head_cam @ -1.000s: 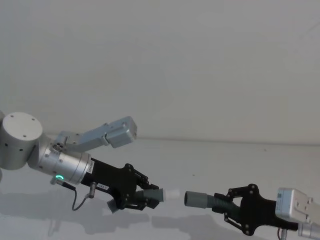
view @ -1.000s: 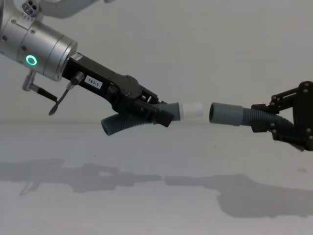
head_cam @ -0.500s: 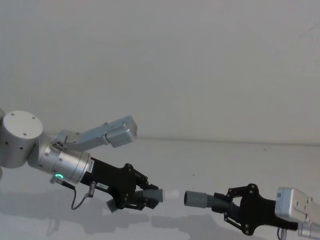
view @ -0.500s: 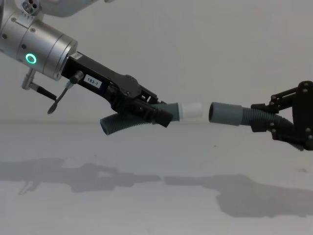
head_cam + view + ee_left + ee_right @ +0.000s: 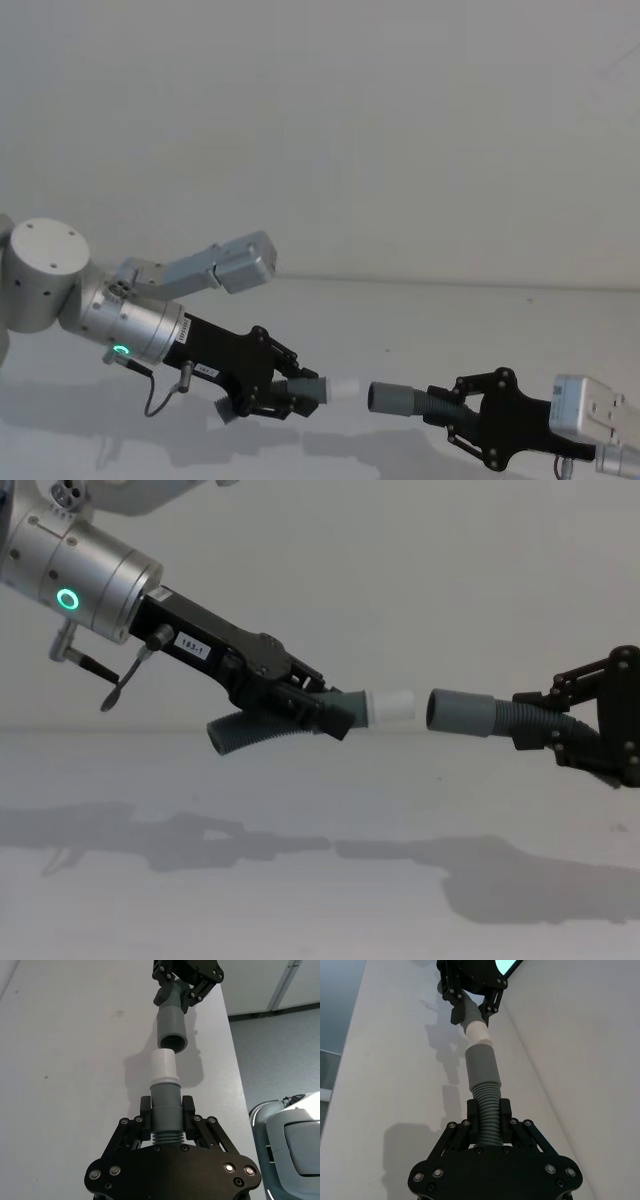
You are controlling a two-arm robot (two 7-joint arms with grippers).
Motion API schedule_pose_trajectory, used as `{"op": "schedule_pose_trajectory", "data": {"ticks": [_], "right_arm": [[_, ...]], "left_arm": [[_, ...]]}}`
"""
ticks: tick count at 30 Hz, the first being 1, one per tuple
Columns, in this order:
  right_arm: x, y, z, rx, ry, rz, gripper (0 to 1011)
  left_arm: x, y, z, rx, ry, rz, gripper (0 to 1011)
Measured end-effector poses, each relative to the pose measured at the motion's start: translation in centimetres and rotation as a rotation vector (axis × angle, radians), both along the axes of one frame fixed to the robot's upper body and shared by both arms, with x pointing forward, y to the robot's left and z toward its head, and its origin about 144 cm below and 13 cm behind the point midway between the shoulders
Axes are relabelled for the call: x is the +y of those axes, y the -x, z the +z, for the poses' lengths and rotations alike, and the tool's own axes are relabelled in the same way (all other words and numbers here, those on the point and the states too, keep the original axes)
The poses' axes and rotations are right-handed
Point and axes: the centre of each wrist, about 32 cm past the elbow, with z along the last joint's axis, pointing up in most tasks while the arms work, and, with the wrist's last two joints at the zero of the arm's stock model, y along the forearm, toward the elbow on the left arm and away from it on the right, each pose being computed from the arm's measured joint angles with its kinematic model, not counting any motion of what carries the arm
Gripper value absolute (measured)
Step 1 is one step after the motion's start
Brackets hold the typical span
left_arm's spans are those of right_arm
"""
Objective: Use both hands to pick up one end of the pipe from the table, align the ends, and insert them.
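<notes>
While pincers (image 5: 338,714) (image 5: 532,736) clamp pipe (image 5: 243,735), ends (image 5: 395,707) (image 5: 462,712) protrude.

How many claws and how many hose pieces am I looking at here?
Claws: 2, the left claw and the right claw.
Hose pieces: 2, the white-tipped piece and the grey-cuffed piece.
Total: 4.

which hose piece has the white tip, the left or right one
The hose piece held in the left end effector: it ends in a white tip. The other hose piece, in the right end effector, ends in a wider grey cuff.
</notes>
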Motion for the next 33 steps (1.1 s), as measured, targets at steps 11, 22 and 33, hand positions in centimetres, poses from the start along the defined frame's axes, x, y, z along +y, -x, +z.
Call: {"op": "schedule_pose_trajectory", "data": {"ticks": [11, 22, 33], "right_arm": [[0.0, 0.0, 0.0, 0.0, 0.0, 0.0, 226], [0.0, 0.0, 0.0, 0.0, 0.0, 0.0, 226], [0.0, 0.0, 0.0, 0.0, 0.0, 0.0, 226]], "left_arm": [[-0.27, -0.35, 0.0, 0.001, 0.0, -0.012, 327], [-0.35, -0.41, 0.0, 0.004, -0.001, -0.017, 327], [-0.49, -0.41, 0.14, 0.001, -0.011, -0.024, 327]]}}
